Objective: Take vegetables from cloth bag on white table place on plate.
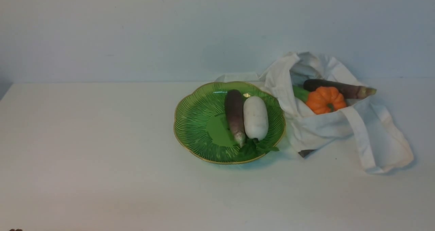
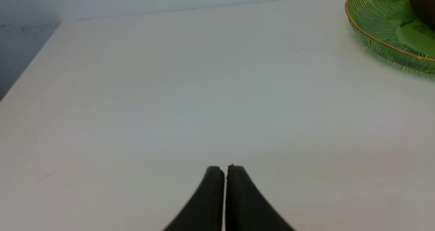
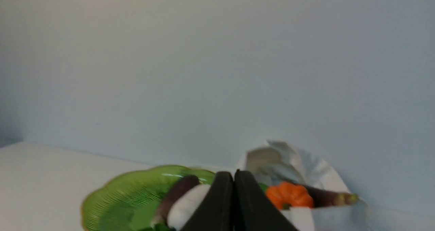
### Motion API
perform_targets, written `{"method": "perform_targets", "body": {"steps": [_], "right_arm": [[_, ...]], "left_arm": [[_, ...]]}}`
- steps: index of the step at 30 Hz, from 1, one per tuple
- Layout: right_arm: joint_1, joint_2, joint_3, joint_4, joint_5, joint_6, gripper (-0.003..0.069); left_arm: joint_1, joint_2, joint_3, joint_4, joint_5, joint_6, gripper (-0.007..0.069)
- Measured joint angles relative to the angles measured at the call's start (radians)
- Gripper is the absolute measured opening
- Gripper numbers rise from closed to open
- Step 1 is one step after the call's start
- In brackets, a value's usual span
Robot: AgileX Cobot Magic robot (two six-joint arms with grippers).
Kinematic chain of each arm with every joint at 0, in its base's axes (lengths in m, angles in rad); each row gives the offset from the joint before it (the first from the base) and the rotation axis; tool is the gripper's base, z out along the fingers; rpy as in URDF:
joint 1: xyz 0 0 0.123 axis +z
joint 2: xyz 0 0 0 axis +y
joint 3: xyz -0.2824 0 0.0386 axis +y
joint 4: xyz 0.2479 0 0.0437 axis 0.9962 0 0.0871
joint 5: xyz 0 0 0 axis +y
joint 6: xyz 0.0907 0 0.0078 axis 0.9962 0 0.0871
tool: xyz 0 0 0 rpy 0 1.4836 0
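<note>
The left gripper, tips together over bare table, grips nothing, likely parked. On the plate, an eggplant lies beside the radish, probably to save room. The cloth bag slouches open, presenting the pumpkin. The right gripper seems empty, its blurred tips together.

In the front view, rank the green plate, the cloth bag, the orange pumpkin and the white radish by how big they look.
Plate and cloth bag: too close to rank
White radish
Orange pumpkin
</note>
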Motion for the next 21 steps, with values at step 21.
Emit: {"method": "perform_targets", "body": {"steps": [21], "right_arm": [[-0.239, 0.0, 0.122, -0.094, 0.112, 0.021, -0.0015]], "left_arm": [[0.0, 0.0, 0.0, 0.0, 0.0, 0.0, -0.0005]]}}
